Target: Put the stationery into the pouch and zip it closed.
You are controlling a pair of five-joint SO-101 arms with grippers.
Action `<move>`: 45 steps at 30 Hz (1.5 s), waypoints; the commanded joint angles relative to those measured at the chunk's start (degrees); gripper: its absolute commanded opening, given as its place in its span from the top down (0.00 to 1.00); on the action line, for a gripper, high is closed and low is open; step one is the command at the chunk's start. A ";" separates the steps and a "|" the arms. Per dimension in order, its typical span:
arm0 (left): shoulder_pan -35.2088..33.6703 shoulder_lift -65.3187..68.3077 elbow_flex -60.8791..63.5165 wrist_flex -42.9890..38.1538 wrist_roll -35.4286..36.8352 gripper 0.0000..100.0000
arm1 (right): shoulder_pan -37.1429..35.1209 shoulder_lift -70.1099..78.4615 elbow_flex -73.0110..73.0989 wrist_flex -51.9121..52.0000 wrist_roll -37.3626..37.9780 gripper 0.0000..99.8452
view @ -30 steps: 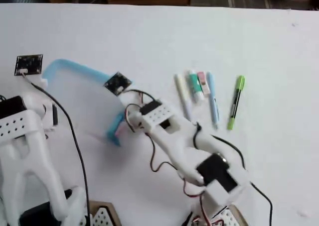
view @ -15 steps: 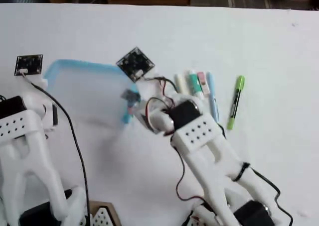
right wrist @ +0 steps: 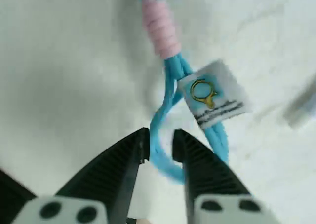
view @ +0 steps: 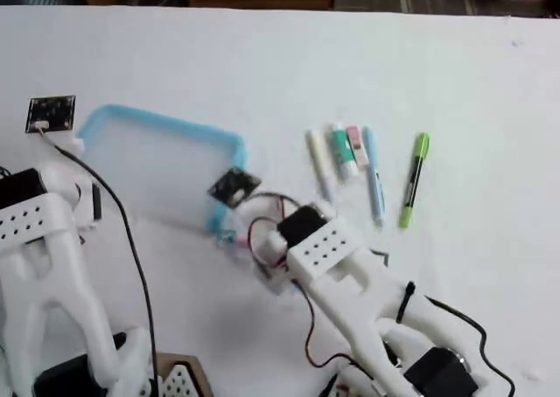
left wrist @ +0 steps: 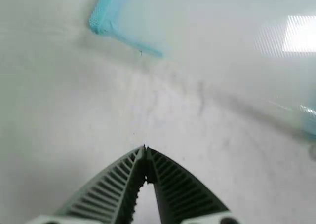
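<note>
The translucent pouch [view: 153, 165] with blue edging lies flat on the white table, left of centre. Its zipper pull is a blue cord loop [right wrist: 159, 120] with a pink bead [right wrist: 160, 29] and a white tag [right wrist: 210, 95]. My right gripper [right wrist: 160, 135] is open over that cord loop, at the pouch's near right corner [view: 233, 236]. To the right lie a white pen [view: 319, 165], a green-capped marker [view: 341, 152], a small pink piece [view: 354, 143], a blue pen [view: 374, 180] and a green highlighter [view: 413, 178]. My left gripper [left wrist: 144, 152] is shut and empty, hovering over bare table near a blue pouch corner [left wrist: 106, 14].
The left arm [view: 44, 231] stands at the table's left edge, its camera board [view: 51, 113] beside the pouch's far left corner. The right arm [view: 367, 301] runs from the front edge toward the pouch. Bare table stretches behind and to the right of the pens.
The right arm swung out over the pouch's far right corner, then came back toward the front. The pouch stayed spread flat. The left arm stayed still.
</note>
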 commanded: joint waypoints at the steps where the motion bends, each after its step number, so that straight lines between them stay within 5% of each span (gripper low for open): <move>1: -0.31 -0.40 -0.70 -0.18 -0.35 0.98 | -4.00 0.13 0.00 3.30 0.26 0.70; 7: -0.31 -0.40 -0.44 -0.18 -0.35 0.98 | -5.49 0.04 -1.67 8.92 0.35 0.70; 12: -0.40 -0.40 -0.44 -0.09 -0.35 0.98 | 3.30 0.13 -5.89 10.15 0.88 0.75; 19: -0.40 -0.40 -0.35 -0.09 -0.35 0.98 | 12.79 0.66 -5.98 3.82 12.40 0.77; 30: -0.40 -0.31 -0.35 -0.18 -0.35 0.98 | 10.15 0.75 10.46 -18.86 12.22 0.77; 40: -0.31 -0.13 -0.35 -0.53 -0.35 0.98 | 10.24 1.19 10.73 -19.91 12.48 0.76; 45: -0.31 -0.13 -0.35 -0.44 -0.35 0.98 | 10.33 7.25 10.11 -20.18 12.48 0.65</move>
